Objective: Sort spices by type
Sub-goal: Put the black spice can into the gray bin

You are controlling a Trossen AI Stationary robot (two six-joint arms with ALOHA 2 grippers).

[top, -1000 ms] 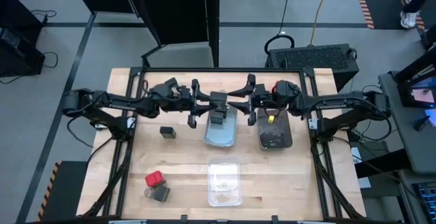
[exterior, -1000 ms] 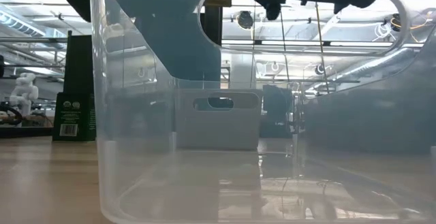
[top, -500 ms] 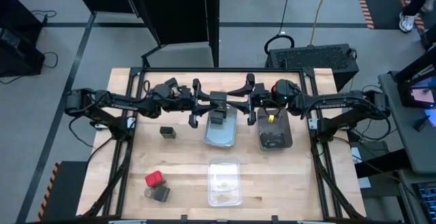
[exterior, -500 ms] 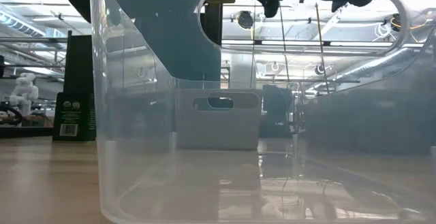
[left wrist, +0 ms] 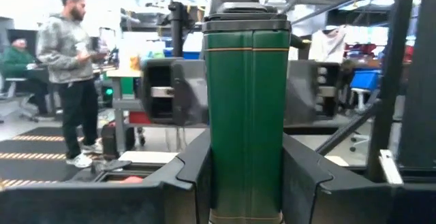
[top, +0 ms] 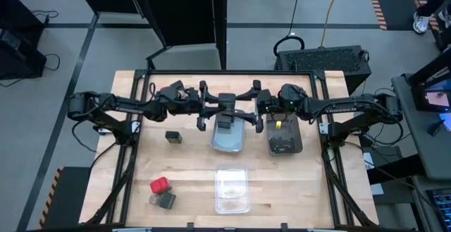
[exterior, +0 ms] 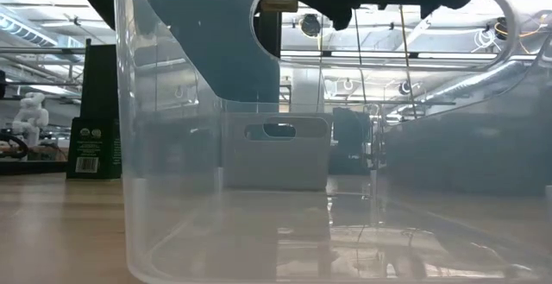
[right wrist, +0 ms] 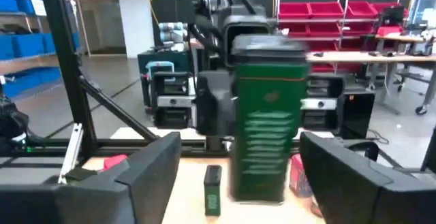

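L gripper (top: 220, 112) held a dark green spice tin (left wrist: 246, 101) upright above the clear tray (top: 229, 142) at bench (top: 190, 182) centre, fingers (left wrist: 193, 176) clenched on its sides. R gripper (top: 243, 112) faced it from opp. side, fingers (right wrist: 146, 166) spread wide, tin between them, not touching. Red block (top: 160, 185) & grey blocks (top: 168, 200) sat near front-left; another dark block (top: 173, 137) left of the tray.

We find both dark arms meeting over the blue-tinted clear plastic tray (top: 228, 135); the bare wooden table (top: 190, 175) offers passage.
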